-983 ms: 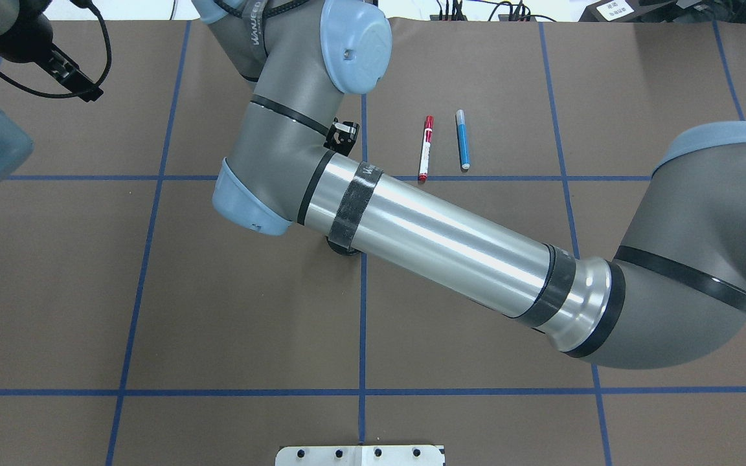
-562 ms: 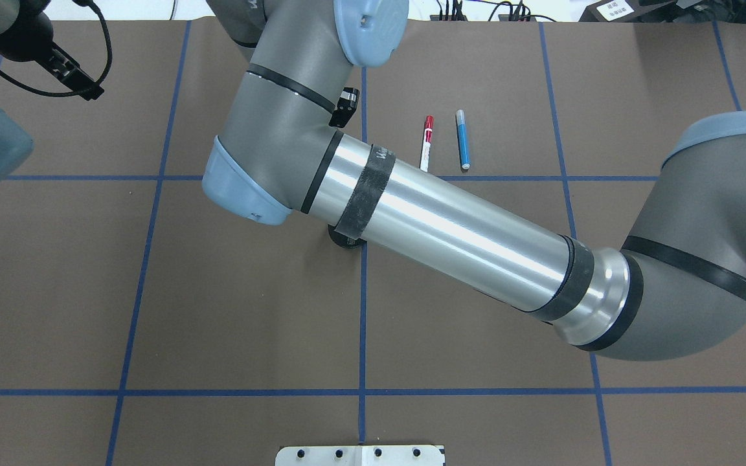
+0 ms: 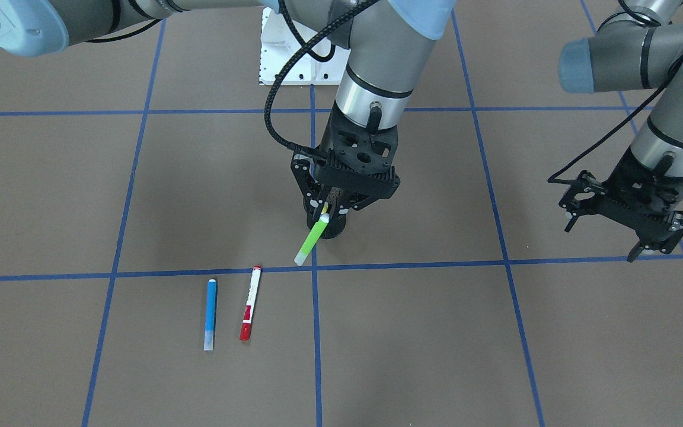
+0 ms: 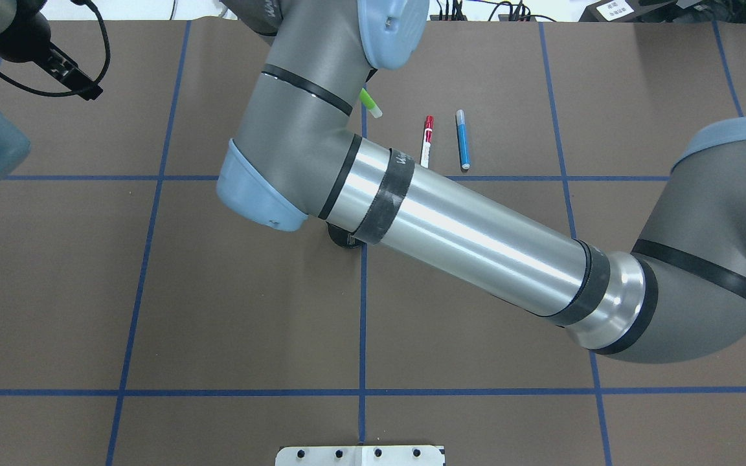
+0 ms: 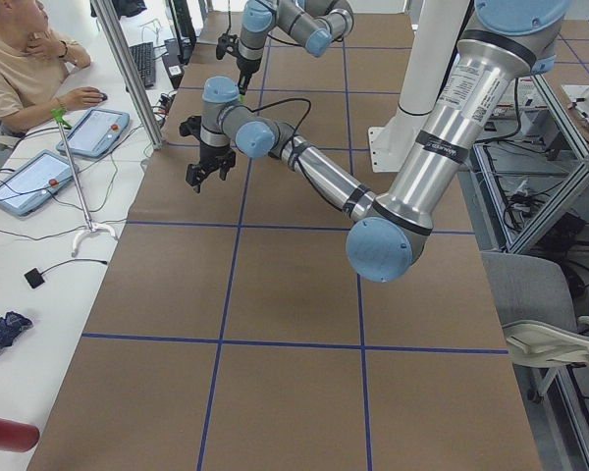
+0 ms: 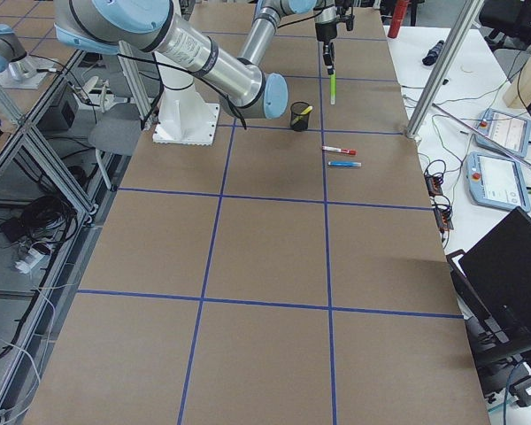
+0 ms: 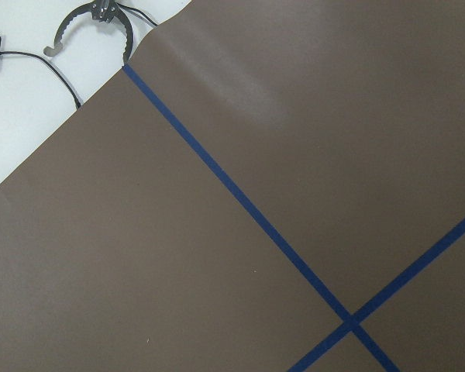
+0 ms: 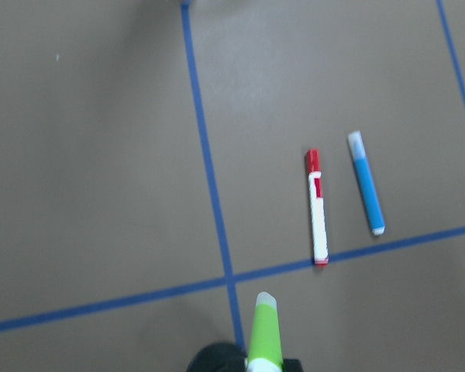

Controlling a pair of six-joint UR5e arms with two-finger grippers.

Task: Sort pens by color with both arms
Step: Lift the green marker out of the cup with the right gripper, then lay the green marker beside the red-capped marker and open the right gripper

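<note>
My right gripper (image 3: 331,204) hangs over the table's middle, shut on the light green pen (image 3: 310,240), which slants down out of the jaws with its clear cap lowest. The same green pen (image 8: 264,335) fills the bottom of the right wrist view, and its tip (image 4: 370,103) pokes out past the arm from overhead. The blue pen (image 3: 210,313) and the red-capped white pen (image 3: 250,303) lie side by side on the mat, apart from the gripper. A yellow pen (image 6: 306,110) stands in the black cup. My left gripper (image 3: 608,237) hovers open and empty far to the side.
The black mesh cup (image 3: 332,230) stands a little to the robot's side of the right gripper at a crossing of blue tape lines. The white pedestal base (image 4: 360,455) sits at the robot's edge. A person (image 5: 20,59) sits at a side desk with tablets beyond the left end.
In the overhead view the right arm's wrist has risen and shifted toward the far side. The green pen's tip now shows beyond it. The left arm has barely moved.
</note>
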